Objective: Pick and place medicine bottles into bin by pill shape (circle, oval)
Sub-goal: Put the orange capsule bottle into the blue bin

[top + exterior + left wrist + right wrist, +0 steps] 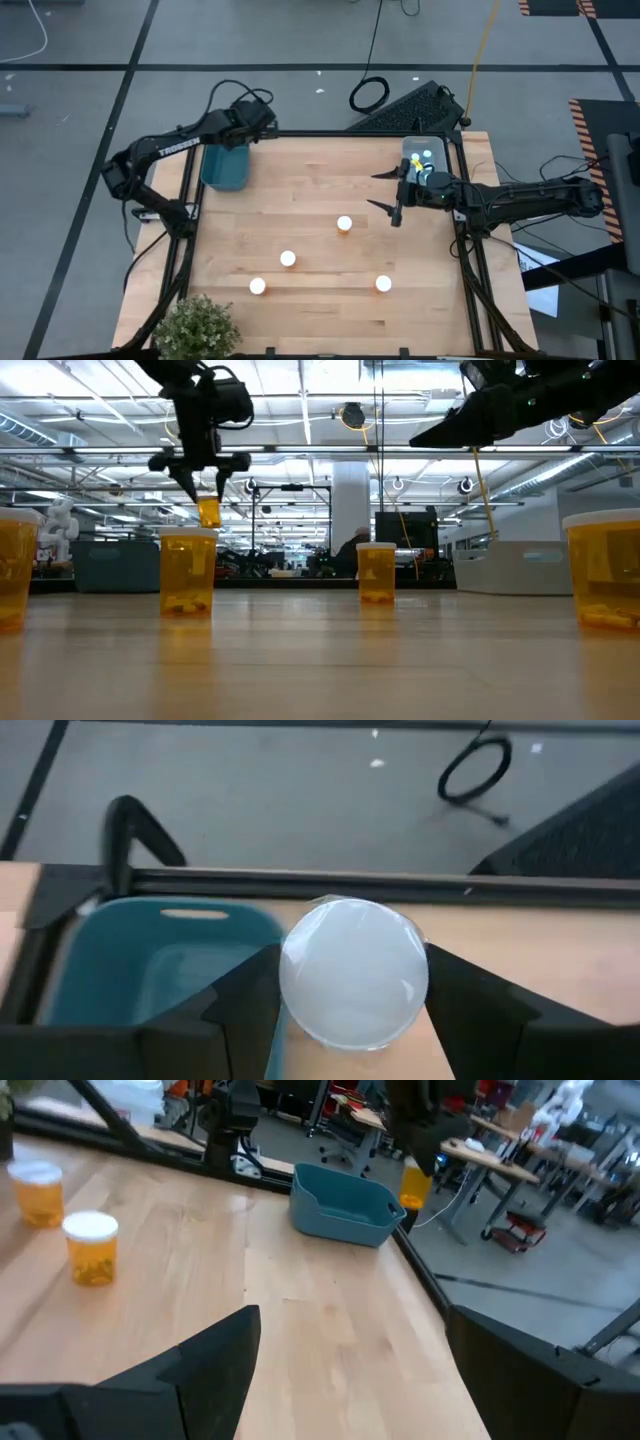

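Left wrist view is showing the left gripper (352,1005) pinching a bottle (354,972), seemingly just beside the bin (150,960); the right gripper (385,192) is hanging spread.

Pale wooden table (320,180), smooth, matt. Clear orange plastic bottles (187,571), glossy, with smooth white plastic caps (353,972). Matt teal plastic bin (343,1204). Matt black gripper fingers (190,1365).
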Available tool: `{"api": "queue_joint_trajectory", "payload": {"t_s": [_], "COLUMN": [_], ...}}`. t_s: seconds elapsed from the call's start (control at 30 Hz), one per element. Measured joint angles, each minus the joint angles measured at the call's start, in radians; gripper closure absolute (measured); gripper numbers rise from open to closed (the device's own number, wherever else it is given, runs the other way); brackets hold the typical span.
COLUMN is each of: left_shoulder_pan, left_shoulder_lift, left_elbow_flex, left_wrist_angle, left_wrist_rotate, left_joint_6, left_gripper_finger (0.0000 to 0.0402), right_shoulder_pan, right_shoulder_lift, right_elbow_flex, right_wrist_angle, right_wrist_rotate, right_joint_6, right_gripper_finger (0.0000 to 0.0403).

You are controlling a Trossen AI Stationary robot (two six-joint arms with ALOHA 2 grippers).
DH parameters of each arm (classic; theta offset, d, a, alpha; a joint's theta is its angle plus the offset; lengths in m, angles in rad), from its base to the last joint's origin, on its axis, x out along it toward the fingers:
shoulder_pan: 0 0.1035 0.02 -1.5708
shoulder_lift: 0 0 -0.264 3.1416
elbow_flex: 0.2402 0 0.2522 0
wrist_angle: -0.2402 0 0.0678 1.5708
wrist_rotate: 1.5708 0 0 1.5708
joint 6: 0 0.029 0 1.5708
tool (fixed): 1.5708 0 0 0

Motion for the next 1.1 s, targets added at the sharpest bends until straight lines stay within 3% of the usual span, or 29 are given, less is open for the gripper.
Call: {"api": "queue_joint_trajectory", "payload": {"t_s": [0.13,0.27,0.43,0.7,0.9,1.1], "left_shoulder_pan": [-0.008,-0.006,-0.013,-0.044,-0.044,-0.027], "left_shoulder_lift": [0.072,0.126,0.125,0.102,0.111,0.155], "left_elbow_flex": [0.000,0.000,0.000,0.000,-0.001,-0.015], "left_wrist_angle": [0.081,0.034,0.013,-0.117,-0.230,-0.218], "left_wrist_rotate": [-0.017,-0.081,-0.102,-0.116,-0.180,-0.186], "left_joint_6": [-0.028,-0.097,-0.137,-0.250,-0.368,-0.407], "left_gripper_finger": [0.0172,0.0181,0.0193,0.0173,0.0185,0.0178], "right_shoulder_pan": [-0.019,-0.070,-0.130,-0.204,-0.244,-0.248], "right_shoulder_lift": [0.000,0.000,0.000,0.000,0.000,0.000], "right_elbow_flex": [-0.001,-0.001,-0.001,-0.001,-0.001,-0.001], "right_wrist_angle": [0.022,0.076,0.106,0.169,0.187,0.219], "right_wrist_rotate": [0.001,-0.001,-0.046,-0.139,-0.208,-0.216], "right_joint_6": [-0.098,-0.153,-0.180,-0.273,-0.264,-0.181], "right_gripper_finger": [0.0090,0.0090,0.0090,0.0090,0.0090,0.0090]}}
